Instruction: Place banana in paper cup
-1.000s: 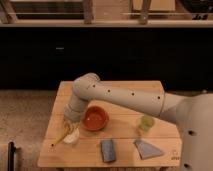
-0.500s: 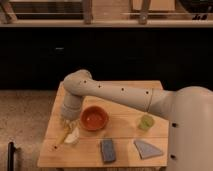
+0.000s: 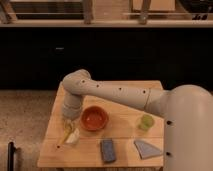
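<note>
The slim yellow banana (image 3: pixel 66 132) is held slanting at the table's left side, right under my gripper (image 3: pixel 68 124). The gripper comes down from the arm's elbow above the table's back left. The cream paper cup (image 3: pixel 74 137) sits just to the right of the banana's lower end and touches or overlaps it. The banana is not inside the cup. The gripper's lower end merges with the banana's top.
An orange-red bowl (image 3: pixel 94 118) stands just right of the gripper. A translucent green cup (image 3: pixel 146 122) is at the right. A blue-grey packet (image 3: pixel 107 150) and a grey wedge-shaped thing (image 3: pixel 146 148) lie near the wooden table's (image 3: pixel 125 137) front edge. My arm spans the table's back.
The arm's elbow has swung left and back, and the wrist has come more upright over the banana and cup. The banana and cup stay about where they were.
</note>
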Robot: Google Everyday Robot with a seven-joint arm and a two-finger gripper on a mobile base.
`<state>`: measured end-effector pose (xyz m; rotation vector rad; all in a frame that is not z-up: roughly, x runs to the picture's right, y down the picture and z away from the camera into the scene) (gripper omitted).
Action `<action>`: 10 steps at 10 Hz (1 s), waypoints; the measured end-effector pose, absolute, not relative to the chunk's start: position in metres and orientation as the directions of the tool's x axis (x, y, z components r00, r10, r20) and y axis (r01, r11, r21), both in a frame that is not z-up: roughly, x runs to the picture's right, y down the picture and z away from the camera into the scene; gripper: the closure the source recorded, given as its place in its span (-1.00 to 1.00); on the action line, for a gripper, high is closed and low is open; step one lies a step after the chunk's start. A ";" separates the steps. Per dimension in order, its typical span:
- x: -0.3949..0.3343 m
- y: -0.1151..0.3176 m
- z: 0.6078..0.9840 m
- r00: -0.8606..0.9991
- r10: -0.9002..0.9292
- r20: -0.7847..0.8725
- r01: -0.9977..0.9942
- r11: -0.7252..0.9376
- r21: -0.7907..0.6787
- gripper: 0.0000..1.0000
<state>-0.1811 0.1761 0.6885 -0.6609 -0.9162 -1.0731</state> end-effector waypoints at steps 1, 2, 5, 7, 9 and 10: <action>-0.180 0.176 0.691 0.193 -0.442 0.876 0.935 0.353 -0.029 0.95; -0.178 0.177 0.693 0.197 -0.442 0.875 0.936 0.351 -0.034 0.92; -0.180 0.178 0.697 0.218 -0.442 0.870 0.932 0.358 -0.052 0.38; -0.183 0.180 0.700 0.220 -0.439 0.871 0.933 0.355 -0.057 -0.03; -0.187 0.181 0.700 0.215 -0.438 0.873 0.936 0.348 -0.056 -0.45; -0.187 0.181 0.700 0.215 -0.436 0.874 0.936 0.347 -0.058 -0.58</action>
